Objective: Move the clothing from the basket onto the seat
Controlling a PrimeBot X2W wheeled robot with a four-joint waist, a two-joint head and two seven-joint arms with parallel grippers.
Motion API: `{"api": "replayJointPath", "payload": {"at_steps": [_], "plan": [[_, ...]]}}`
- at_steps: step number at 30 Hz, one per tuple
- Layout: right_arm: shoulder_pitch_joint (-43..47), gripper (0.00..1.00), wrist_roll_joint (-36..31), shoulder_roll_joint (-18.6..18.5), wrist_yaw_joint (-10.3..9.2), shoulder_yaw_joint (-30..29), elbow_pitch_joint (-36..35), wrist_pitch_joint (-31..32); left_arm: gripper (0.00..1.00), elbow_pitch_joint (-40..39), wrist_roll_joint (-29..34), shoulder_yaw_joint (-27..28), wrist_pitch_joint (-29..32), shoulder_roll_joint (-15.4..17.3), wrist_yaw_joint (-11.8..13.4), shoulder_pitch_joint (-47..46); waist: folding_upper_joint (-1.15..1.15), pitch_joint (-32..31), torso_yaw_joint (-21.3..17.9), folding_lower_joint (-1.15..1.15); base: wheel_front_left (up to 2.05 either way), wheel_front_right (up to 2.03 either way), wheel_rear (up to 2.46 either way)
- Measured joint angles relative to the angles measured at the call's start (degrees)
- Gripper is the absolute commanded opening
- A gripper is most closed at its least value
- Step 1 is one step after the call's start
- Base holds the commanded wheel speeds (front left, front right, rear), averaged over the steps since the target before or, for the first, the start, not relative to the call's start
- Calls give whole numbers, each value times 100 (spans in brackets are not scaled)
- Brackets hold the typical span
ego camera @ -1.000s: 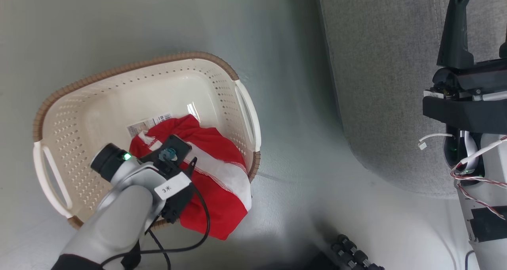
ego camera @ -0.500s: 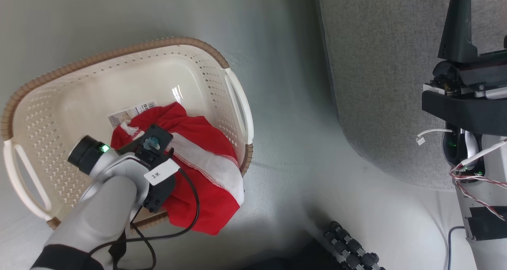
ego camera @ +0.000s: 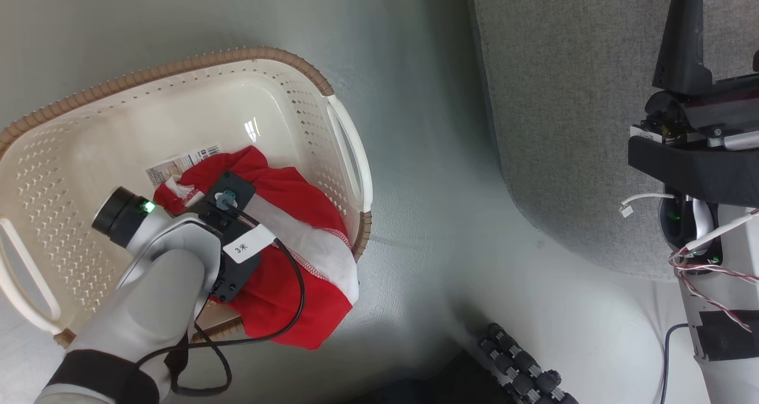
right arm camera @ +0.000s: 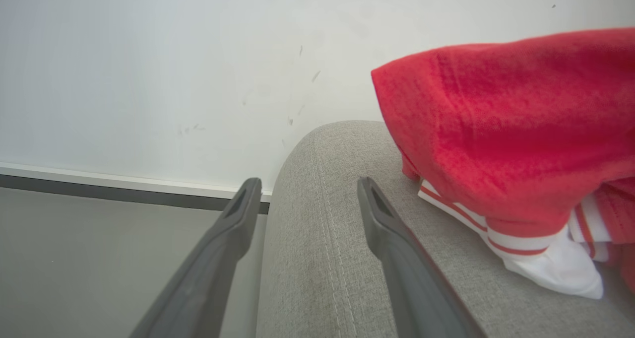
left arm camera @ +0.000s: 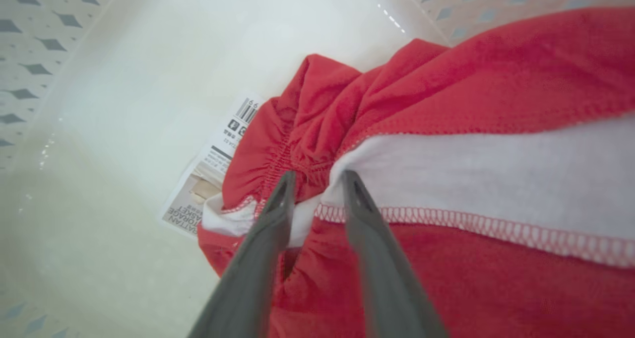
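Reaching in from the lower left of the head view, the left arm (ego camera: 160, 273) slants up into the basket (ego camera: 178, 72), which stands on the floor (ego camera: 415, 66). Its wrist sits bent over the clothing (ego camera: 284, 285) and hides the fingers below it. The clothing lies bunched in the near right corner of the basket, one fold hanging out over the rim. A paper label (ego camera: 178, 161) lies on the basket bottom just beside it. At the right edge the right arm (ego camera: 694, 155) stands upright over the seat (ego camera: 563, 125), one dark finger (ego camera: 682, 48) pointing up that view.

Along the left wrist view, the left end effector (left arm camera: 317, 179) points down into the basket. Its two fingers are about half open and closing over the gathered red and white edge of the clothing, which puckers toward their tips.

From the right wrist view, the right end effector (right arm camera: 307, 189) is held level above the rounded edge of the seat, fingers spread apart with nothing between them. A second red garment (right arm camera: 496, 119) with white striped cuffs rests on the seat to the right of the fingers, apart from them. A pale wall (right arm camera: 149, 55) stands behind.
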Motion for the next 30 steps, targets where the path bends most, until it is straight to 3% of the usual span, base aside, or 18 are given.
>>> {"api": "replayJointPath", "payload": {"at_steps": [7, 13, 23, 28, 29, 30], "plan": [[-2, 100, 0, 33, 1, -29, 49, 0, 0, 115, 4, 25, -135, -21, 97, -59, 0, -12, -4, 0, 0, 0, 0], [13, 100, -1, 30, 2, -126, 277, 0, 0, 4, -218, 261, -616, -342, 96, -40, 0, -151, 69, 0, 0, 0, 0], [207, 100, -1, 27, 53, -234, 659, 0, 0, -143, -571, 556, -1529, -397, 70, 389, 0, -661, 276, 0, 0, 0, 0], [327, 100, -1, 4, 102, -283, 822, 0, 0, -293, -778, 709, -1679, -443, -9, 573, 0, -999, 401, -1, 0, 0, 0], [366, 100, -1, 4, 102, -285, 840, 0, 5, -342, -820, 755, -1700, -460, -9, 593, 0, -1069, 427, -1, 0, 0, 0], [398, 100, -1, 4, 102, -288, 877, 0, 34, -399, -854, 797, -1712, -471, -11, 619, 0, -1141, 453, -1, 0, 0, 0]]}}
